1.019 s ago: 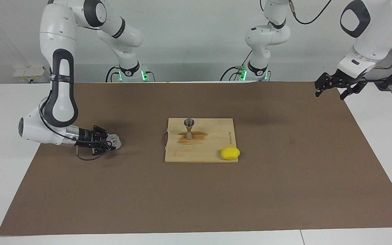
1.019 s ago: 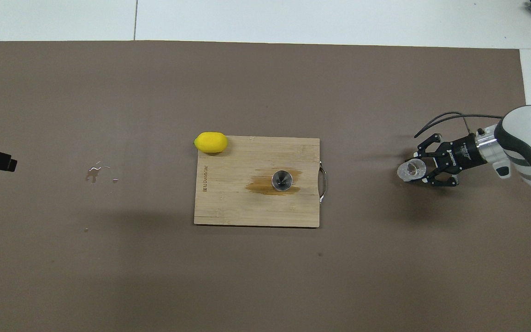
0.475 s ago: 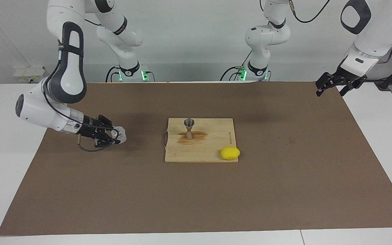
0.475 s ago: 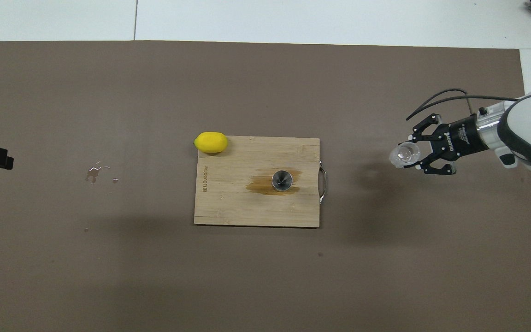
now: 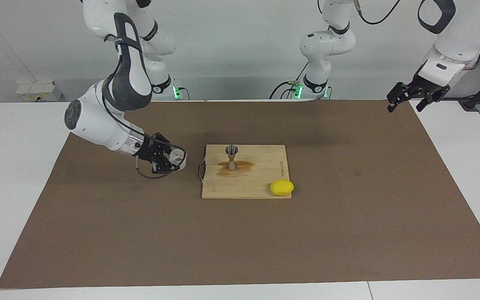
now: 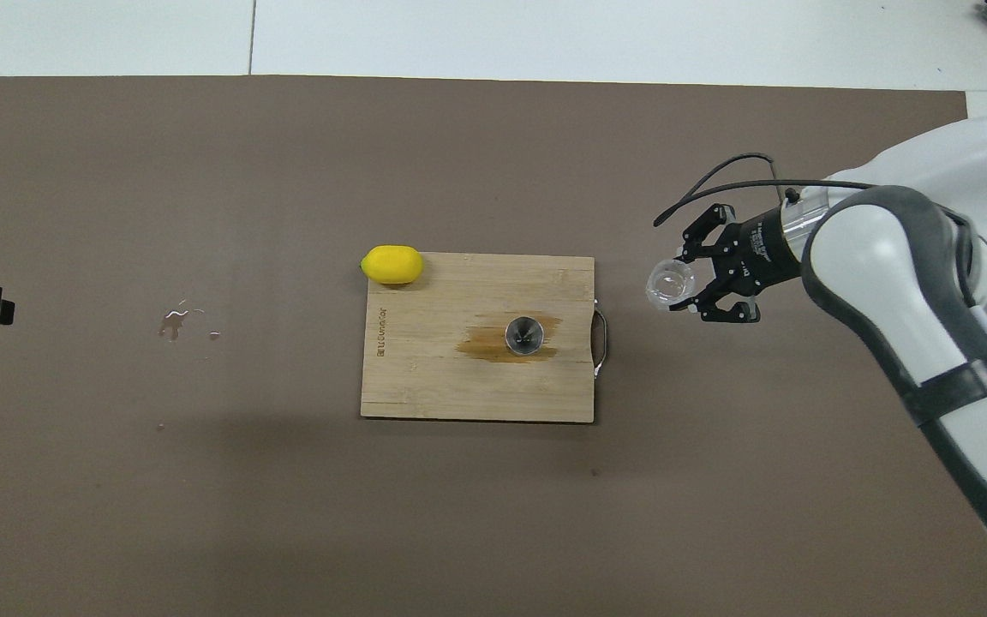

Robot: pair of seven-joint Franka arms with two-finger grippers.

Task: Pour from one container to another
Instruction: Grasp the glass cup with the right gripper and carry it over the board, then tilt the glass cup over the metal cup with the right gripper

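My right gripper [image 5: 172,161] is shut on the small clear plastic cup [image 5: 178,157], holding it in the air over the brown mat, just off the handle end of the cutting board [image 5: 265,166]. From overhead the cup [image 6: 670,284] shows its open mouth, with the right gripper [image 6: 689,284] beside it. The silvery hourglass jigger [image 5: 231,157] stands upright on the board, in a dark wet stain; from above the jigger [image 6: 524,334] looks like a round rim. My left gripper [image 5: 406,98] waits open, raised over the mat's corner at the left arm's end.
A yellow lemon [image 5: 281,187] lies at the board's corner farthest from the robots, toward the left arm's end. The board's metal handle [image 6: 601,343] points toward the cup. Small water drops [image 6: 178,319] sit on the brown mat [image 6: 288,514] toward the left arm's end.
My right arm has lifted the cup off the mat and carried it toward the cutting board, close to the handle. The left gripper has risen slightly at its corner.
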